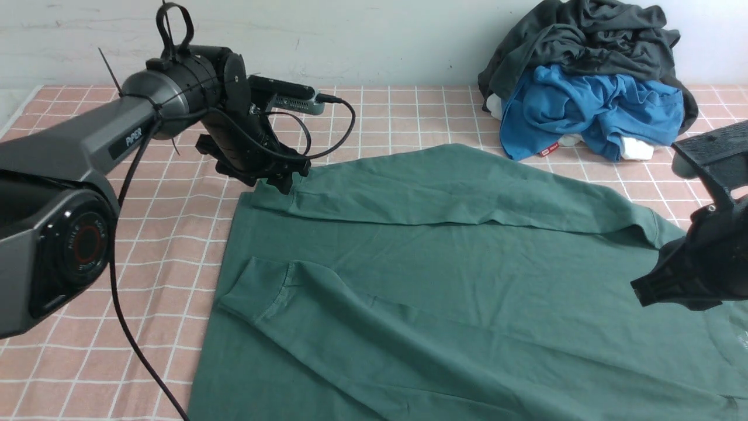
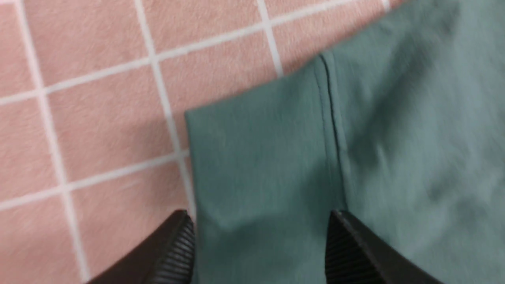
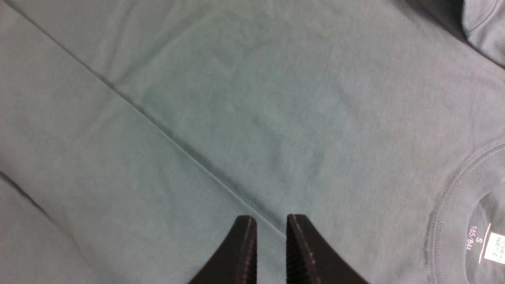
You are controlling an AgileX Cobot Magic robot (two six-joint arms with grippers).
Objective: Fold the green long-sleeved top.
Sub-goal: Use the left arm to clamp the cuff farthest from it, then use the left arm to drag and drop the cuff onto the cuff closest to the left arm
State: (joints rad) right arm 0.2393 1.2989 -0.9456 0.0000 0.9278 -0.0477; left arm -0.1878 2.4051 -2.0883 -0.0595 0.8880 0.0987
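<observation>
- The left pincer [image 2: 260, 223] is hanging wide apart over a cuff [image 2: 256, 150] of the green long-sleeved top [image 1: 444, 275].
- The right pincer [image 3: 271, 225] is hovering barely apart above the top, gripping nothing.

Front view: green long-sleeved top [image 1: 444, 280] runs off the bottom and right edges. Left wrist view is motion-blurred; left gripper [image 2: 260, 244] is cut off at the bottom edge, only the fingertips showing. Neck label [image 3: 496, 246] is cut by the frame edge, its size print reading S, 165/84A. Blue garment [image 1: 590, 105] is half buried under grey garment [image 1: 584, 41]; white items [image 1: 636, 149] beneath it cannot be identified.
</observation>
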